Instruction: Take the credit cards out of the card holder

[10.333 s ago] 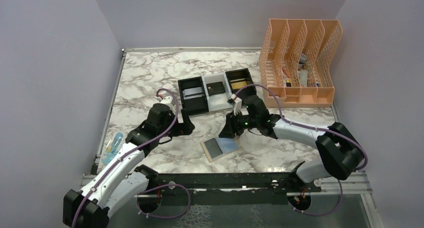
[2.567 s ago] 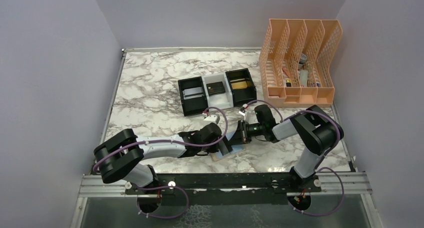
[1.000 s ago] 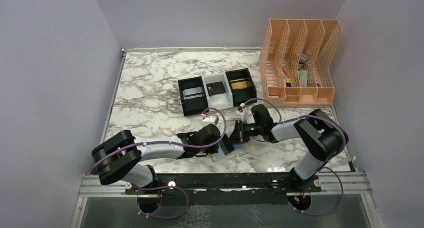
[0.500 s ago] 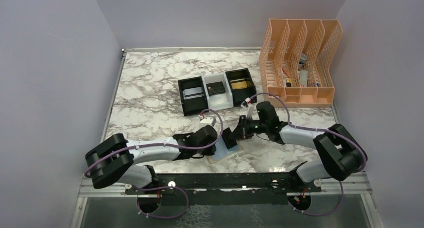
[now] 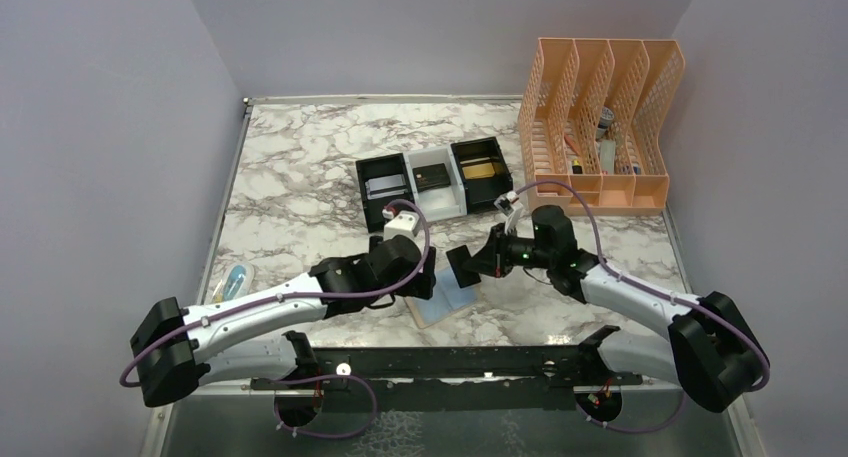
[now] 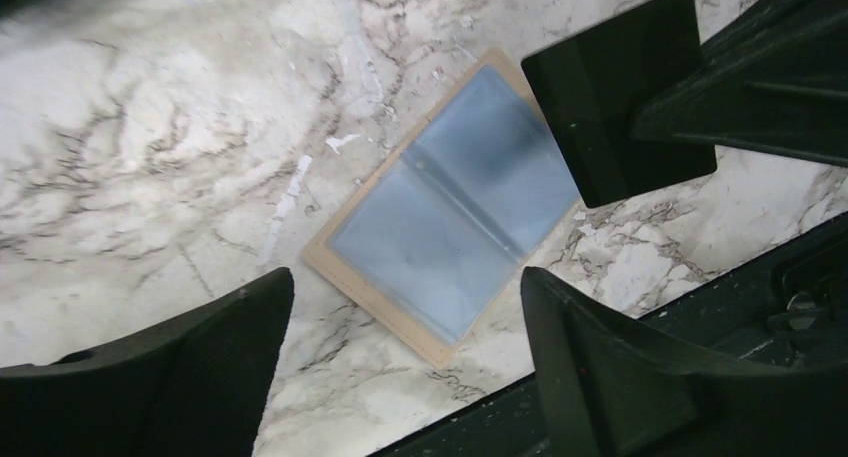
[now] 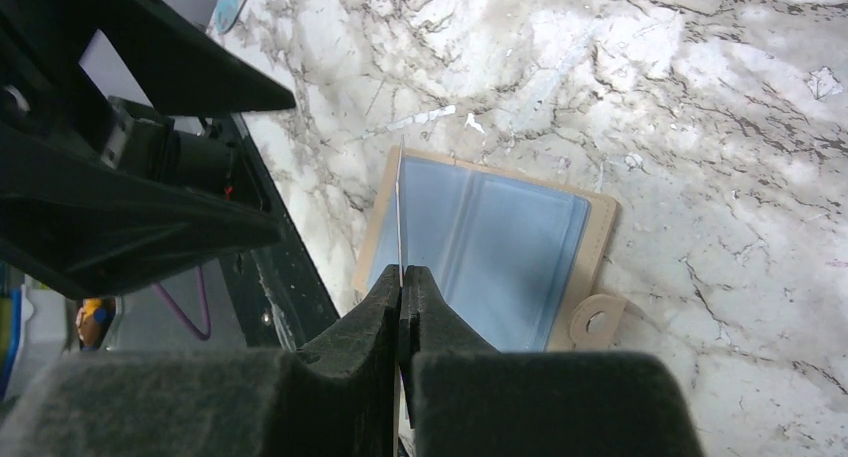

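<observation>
Dark grey plastic card (image 6: pixel 620 92) pinched in right claw (image 7: pixel 403 277)
Left claw (image 6: pixel 405 322) spread wide (empty) over the open tan two-panel card holder (image 6: pixel 455 242) on the marble worktop (image 5: pixel 300 167)

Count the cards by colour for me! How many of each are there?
Dark: 2 (binned dark card in the white bin; held dark card pinched in the right tool)
Silvery: 1 (silvery card in the left black bin)
Gold: 1 (gold card in the right black bin)
Total: 4
</observation>
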### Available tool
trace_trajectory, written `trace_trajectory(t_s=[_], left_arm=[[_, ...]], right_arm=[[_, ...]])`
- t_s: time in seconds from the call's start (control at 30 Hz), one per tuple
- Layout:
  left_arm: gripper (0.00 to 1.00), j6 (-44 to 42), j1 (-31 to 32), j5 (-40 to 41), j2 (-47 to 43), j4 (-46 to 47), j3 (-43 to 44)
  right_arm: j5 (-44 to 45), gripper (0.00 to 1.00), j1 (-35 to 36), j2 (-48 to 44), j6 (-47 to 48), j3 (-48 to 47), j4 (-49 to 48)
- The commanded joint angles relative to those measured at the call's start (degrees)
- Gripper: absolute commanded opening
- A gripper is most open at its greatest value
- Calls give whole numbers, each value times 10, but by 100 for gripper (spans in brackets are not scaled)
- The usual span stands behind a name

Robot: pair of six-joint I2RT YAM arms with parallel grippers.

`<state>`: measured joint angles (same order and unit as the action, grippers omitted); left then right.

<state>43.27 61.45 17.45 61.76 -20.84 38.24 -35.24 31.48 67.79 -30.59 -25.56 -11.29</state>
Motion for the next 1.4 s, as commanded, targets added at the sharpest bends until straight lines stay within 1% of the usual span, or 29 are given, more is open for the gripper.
trace_trajectory(t_s=[0.0,0.03,0.07,0.1,0.17,0.27,0.37,0.43,0.5,0.57,0.63,0.7,0.8,0.83,0.9,0.97,1.03,1.17,1.37], left_arm=[[93,-50,-7,72,-25,-142,81],[97,-60,-12,85,-30,-161,97],[99,-73,-19,95,-33,-176,109],[99,-86,-31,100,-37,-186,117],[99,-114,-74,91,-37,-196,129],[99,-154,-187,38,-38,-190,123],[99,-176,-300,-5,-56,-170,105],[99,-179,-353,-19,-78,-149,88],[99,-179,-386,-14,-97,-141,74],[99,-175,-394,12,-114,-147,70],[99,-170,-394,38,-135,-152,65],[99,-163,-393,54,-157,-156,60],[99,-150,-393,66,-186,-156,53],[99,-149,-393,72,-193,-156,52],[99,-148,-394,86,-203,-159,52],[99,-145,-394,94,-213,-160,51],[99,-144,-394,94,-219,-160,50],[99,-143,-393,95,-225,-160,50],[99,-142,-393,101,-232,-161,50]], right_arm=[[-24,1,-1,-34,15,17,-54],[-26,1,-1,-40,15,17,-62],[-29,1,-1,-49,15,16,-66],[-32,1,-1,-58,17,15,-68],[-34,1,0,-79,27,14,-73],[-23,1,2,-109,55,7,-64],[0,1,5,-135,99,-19,-30],[30,1,10,-146,130,-37,-9],[59,1,17,-148,156,-48,-4],[91,1,32,-138,190,-60,-4],[138,1,67,-113,238,-84,2],[222,1,132,-76,305,-114,10],[351,1,226,3,417,-162,2],[384,1,243,31,456,-178,-5],[420,1,253,80,542,-206,-18],[459,1,254,127,610,-225,-63],[464,1,254,159,667,-241,-101],[417,1,254,215,752,-277,-120],[407,1,254,289,772,-346,-123]])
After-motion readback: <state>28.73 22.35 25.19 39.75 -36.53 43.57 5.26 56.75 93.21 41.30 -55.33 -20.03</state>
